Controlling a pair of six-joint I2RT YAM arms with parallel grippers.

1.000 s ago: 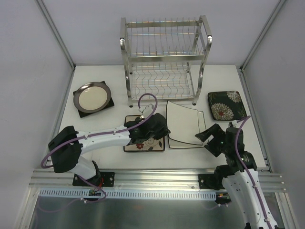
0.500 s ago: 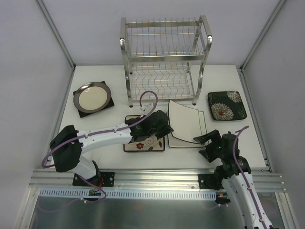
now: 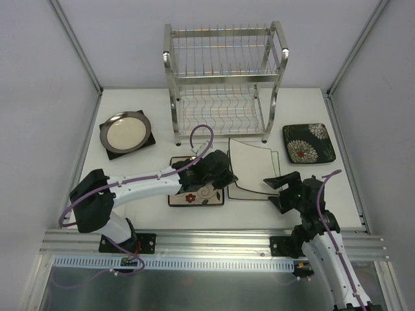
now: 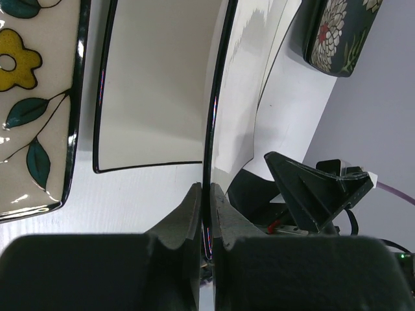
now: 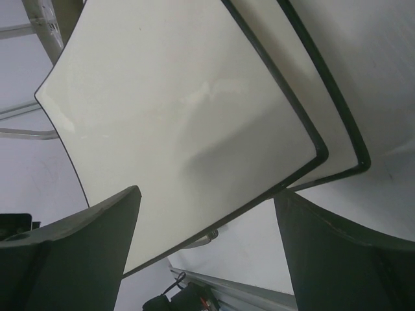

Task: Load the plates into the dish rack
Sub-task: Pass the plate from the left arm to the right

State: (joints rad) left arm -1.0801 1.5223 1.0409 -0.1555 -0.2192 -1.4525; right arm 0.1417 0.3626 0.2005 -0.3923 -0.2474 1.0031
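My left gripper [image 3: 227, 179] is shut on the left rim of a plain white square plate [image 3: 251, 162] and tilts it up off a second white plate [image 4: 155, 84] lying beneath. In the left wrist view the held rim [image 4: 212, 97] runs straight into the closed gripper [image 4: 206, 194]. My right gripper [image 3: 277, 192] is open at the plate's near right corner. In the right wrist view the raised plate [image 5: 181, 116] has its edge between the spread fingers [image 5: 71, 246]. The chrome dish rack [image 3: 224, 78] stands at the back and holds no plates.
A cream floral plate [image 3: 194, 194] lies under my left wrist. A dark plate with white flowers [image 3: 308, 142] lies at the right. A round cream plate [image 3: 125, 129] sits on a dark square plate [image 3: 149, 140] at the left. Frame posts flank the table.
My right gripper has lowered a little at the white plate's near right corner. My left gripper has shifted slightly right with the plate's rim held and tilted.
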